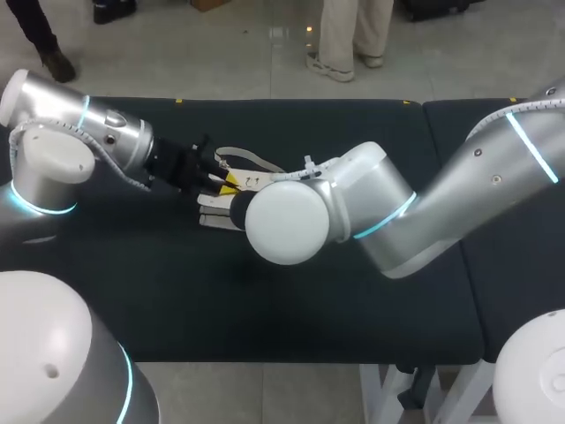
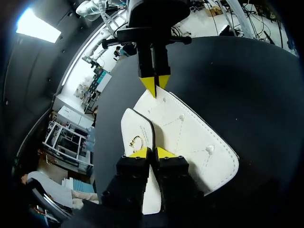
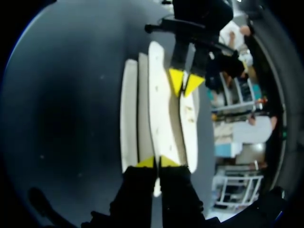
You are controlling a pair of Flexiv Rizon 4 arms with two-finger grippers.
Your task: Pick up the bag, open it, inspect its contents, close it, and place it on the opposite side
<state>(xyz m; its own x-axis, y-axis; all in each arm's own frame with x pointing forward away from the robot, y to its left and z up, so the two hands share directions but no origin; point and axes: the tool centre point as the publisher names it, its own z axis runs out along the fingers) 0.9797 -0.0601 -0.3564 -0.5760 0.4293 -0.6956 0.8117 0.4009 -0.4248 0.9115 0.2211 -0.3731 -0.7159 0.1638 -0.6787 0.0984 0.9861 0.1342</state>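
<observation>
- Head view: the bag (image 1: pixel 216 218) is left of centre on the dark table (image 1: pixel 265 300), between the two arms. The left gripper (image 1: pixel 222 181) meets it from the left. The right arm (image 1: pixel 459 190) reaches past the middle from the right, and its bulky wrist covers its own fingers and much of the bag. I cannot tell from here whether the bag rests on the table or hangs just clear of it. The strap (image 1: pixel 252 159) loops toward the far side.
- Left wrist view: the left gripper is clenched on the near rim of the bag's flap (image 2: pixel 137 130), whose thin dark edge runs up from between its fingers. The bag lies slantwise, its large panel spreading ahead and to the right of the fingers. Ahead, the right gripper (image 2: pixel 154 84) nips the white edge, its tips almost meeting.
- Right wrist view: this shows the bag from the other side. The right gripper is clamped on the edge of one white panel. The panels run on past the left gripper, which is pinched on another layer to the right.
- Judgement: neither arm is nearer, since each holds a different layer of the bag. Opening the bag depends on the two grips parting the layers.
</observation>
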